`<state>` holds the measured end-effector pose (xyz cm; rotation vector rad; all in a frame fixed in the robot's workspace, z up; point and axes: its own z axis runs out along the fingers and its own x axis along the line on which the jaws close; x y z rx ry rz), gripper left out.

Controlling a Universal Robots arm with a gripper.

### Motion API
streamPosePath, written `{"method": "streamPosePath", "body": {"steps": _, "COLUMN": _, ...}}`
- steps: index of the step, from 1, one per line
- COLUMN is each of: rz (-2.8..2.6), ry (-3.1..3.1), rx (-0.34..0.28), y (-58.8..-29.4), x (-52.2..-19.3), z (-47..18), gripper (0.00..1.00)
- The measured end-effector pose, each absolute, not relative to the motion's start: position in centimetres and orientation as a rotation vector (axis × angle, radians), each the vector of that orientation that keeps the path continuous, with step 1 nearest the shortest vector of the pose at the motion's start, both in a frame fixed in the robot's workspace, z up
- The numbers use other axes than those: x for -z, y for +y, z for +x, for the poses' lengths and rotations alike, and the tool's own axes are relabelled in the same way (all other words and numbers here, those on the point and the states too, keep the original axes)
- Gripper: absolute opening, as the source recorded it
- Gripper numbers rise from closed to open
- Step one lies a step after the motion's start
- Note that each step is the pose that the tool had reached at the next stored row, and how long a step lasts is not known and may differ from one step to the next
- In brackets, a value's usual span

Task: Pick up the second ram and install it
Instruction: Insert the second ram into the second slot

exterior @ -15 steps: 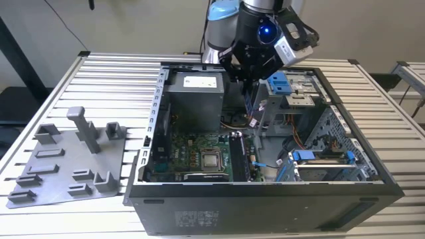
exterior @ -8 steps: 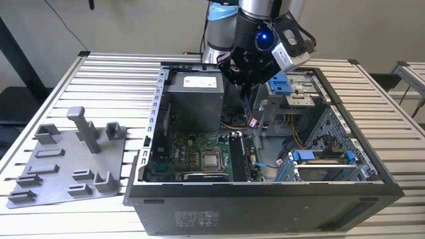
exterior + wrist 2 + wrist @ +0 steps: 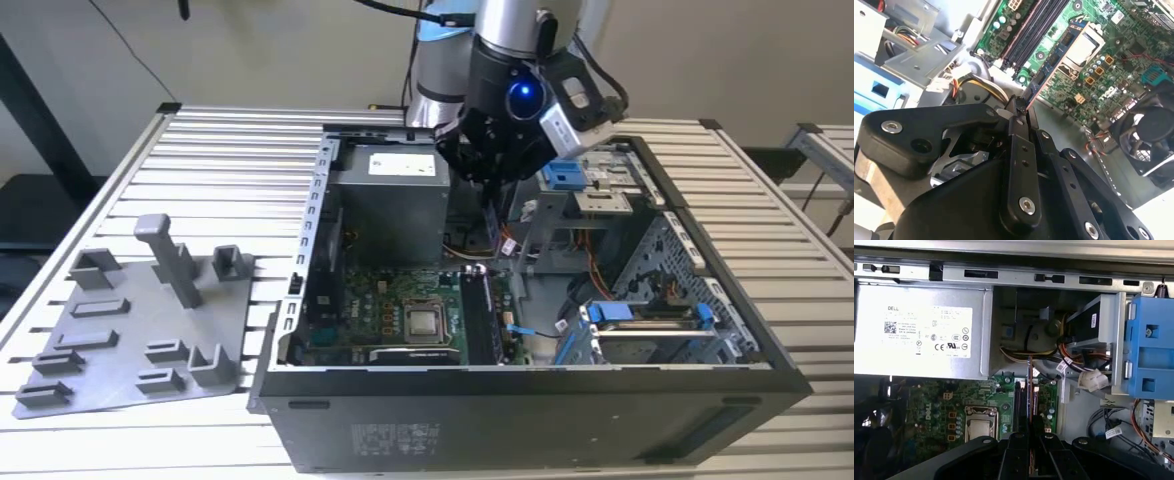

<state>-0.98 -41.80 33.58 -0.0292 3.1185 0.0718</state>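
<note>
Open computer case [image 3: 534, 430] lies on slatted worktop [image 3: 227, 150]. Grey plate with upright posts [image 3: 134, 340] beside it, exterior view's left. Inside case: green motherboard [image 3: 380, 320], grey power supply [image 3: 919, 330], blue drive bracket [image 3: 1149, 355].

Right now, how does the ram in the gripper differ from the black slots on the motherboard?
The second ram is a thin blue strip; the black slots are thicker black bars. The ram is clamped in the gripper; the slots sit fixed on the green motherboard. Both are long and narrow.
</note>
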Motion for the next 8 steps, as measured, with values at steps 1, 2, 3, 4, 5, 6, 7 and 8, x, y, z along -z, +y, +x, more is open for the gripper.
{"method": "streamPosePath", "body": {"steps": 1, "rz": -0.027, "ry": 3.117, "rx": -0.072, "y": -41.83, "x": -33.42, "z": -1.01, "gripper": 0.15}}
{"method": "streamPosePath", "body": {"steps": 2, "rz": -0.025, "ry": 3.116, "rx": -0.072, "y": -41.85, "x": -33.22, "z": -1.05, "gripper": 0.15}}
{"method": "streamPosePath", "body": {"steps": 3, "rz": -0.023, "ry": 3.114, "rx": -0.072, "y": -41.87, "x": -33.07, "z": -1.09, "gripper": 0.15}}
{"method": "streamPosePath", "body": {"steps": 4, "rz": -0.021, "ry": 3.113, "rx": -0.072, "y": -41.88, "x": -32.88, "z": -1.12, "gripper": 0.15}}
{"method": "streamPosePath", "body": {"steps": 5, "rz": -0.019, "ry": 3.113, "rx": -0.072, "y": -41.88, "x": -32.75, "z": -1.14, "gripper": 0.15}}
{"method": "streamPosePath", "body": {"steps": 6, "rz": -0.019, "ry": 3.113, "rx": -0.071, "y": -41.88, "x": -32.74, "z": -1.14, "gripper": 0.15}}
{"method": "streamPosePath", "body": {"steps": 7, "rz": -0.019, "ry": 3.113, "rx": -0.071, "y": -41.89, "x": -32.74, "z": -1.14, "gripper": 0.15}}
{"method": "streamPosePath", "body": {"steps": 8, "rz": -0.019, "ry": 3.113, "rx": -0.069, "y": -41.89, "x": -32.74, "z": -1.15, "gripper": 0.15}}
